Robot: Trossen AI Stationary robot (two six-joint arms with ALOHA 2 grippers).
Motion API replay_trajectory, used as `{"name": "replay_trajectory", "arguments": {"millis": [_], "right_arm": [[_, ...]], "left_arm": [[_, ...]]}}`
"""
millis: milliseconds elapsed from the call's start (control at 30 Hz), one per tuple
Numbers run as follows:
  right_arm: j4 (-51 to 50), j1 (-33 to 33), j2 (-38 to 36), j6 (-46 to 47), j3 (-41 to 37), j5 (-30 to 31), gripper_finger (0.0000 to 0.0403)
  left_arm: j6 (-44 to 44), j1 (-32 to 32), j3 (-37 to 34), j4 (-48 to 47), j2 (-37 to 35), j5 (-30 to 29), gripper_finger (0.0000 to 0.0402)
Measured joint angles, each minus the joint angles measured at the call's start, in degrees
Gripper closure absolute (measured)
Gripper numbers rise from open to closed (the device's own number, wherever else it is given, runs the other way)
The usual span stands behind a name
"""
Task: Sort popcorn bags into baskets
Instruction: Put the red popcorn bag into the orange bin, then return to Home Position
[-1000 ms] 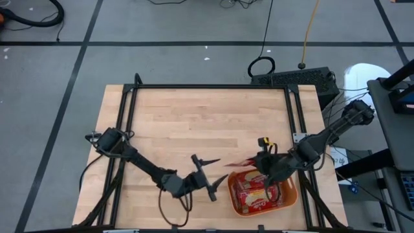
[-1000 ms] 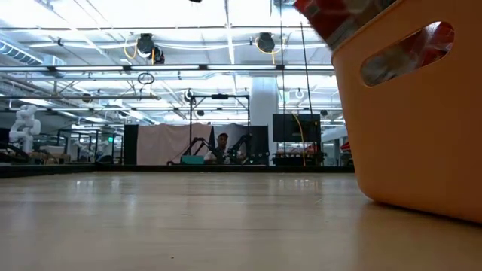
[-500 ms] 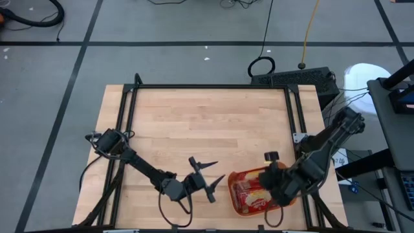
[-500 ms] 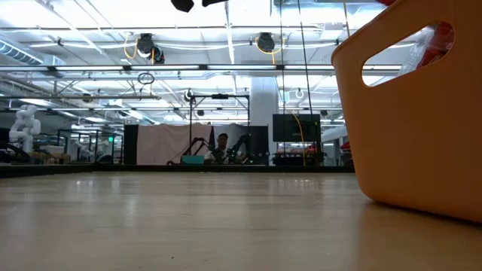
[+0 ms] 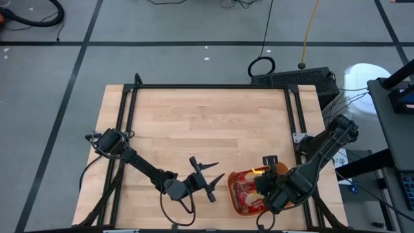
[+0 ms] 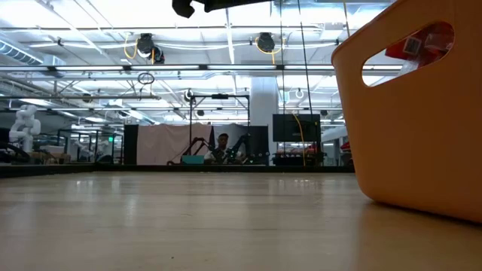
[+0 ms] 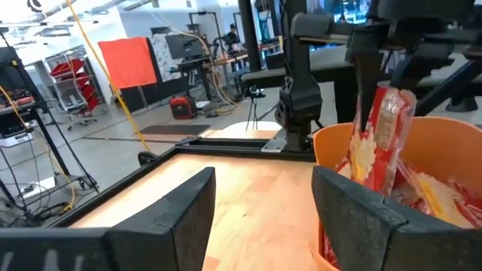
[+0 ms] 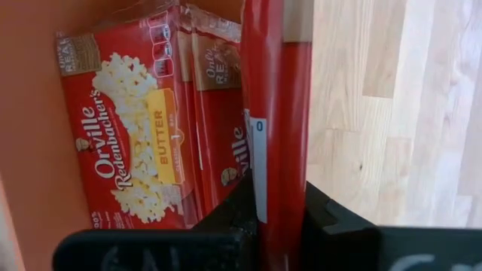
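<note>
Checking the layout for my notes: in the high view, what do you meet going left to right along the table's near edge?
Left gripper, open and empty → orange basket holding popcorn bags → right gripper, over the basket, shut on a bag.

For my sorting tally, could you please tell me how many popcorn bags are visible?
3: two flat red popcorn bags lie side by side in the orange plastic basket; a third is held edge-on above them by the right gripper. Others may be hidden.
</note>
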Motion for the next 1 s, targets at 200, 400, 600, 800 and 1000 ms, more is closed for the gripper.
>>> {"name": "replay_trajectory", "arguments": {"millis": [200, 400, 600, 800, 1000], "right_arm": [[0.5, 0.0, 0.0, 0.0, 0.0, -1.3, 0.0367], [0.6, 0.0, 0.0, 0.1, 0.0, -1.5, 0.0323], [0.6, 0.0, 0.0, -0.4, 0.0, -1.4, 0.0272], [0.6, 0.0, 0.0, -2.9, 0.0, -0.8, 0.0243], [0.6, 2.8, -1.2, -2.6, -0.1, 9.3, 0.0246]], "left_arm": [[-3.5, 1.0, 0.0, -2.5, 0.0, 0.0, 0.0173], [-6.8, 1.7, 0.0, -2.8, 0.0, 0.8, 0.0172], [-7.8, 1.4, 0.0, -2.4, 0.0, 0.9, 0.0172], [-8.5, 1.3, 0.0, -4.0, 0.0, 0.9, 0.0172], [-8.9, 1.6, 0.0, -3.9, 0.0, 0.9, 0.0172]]}}
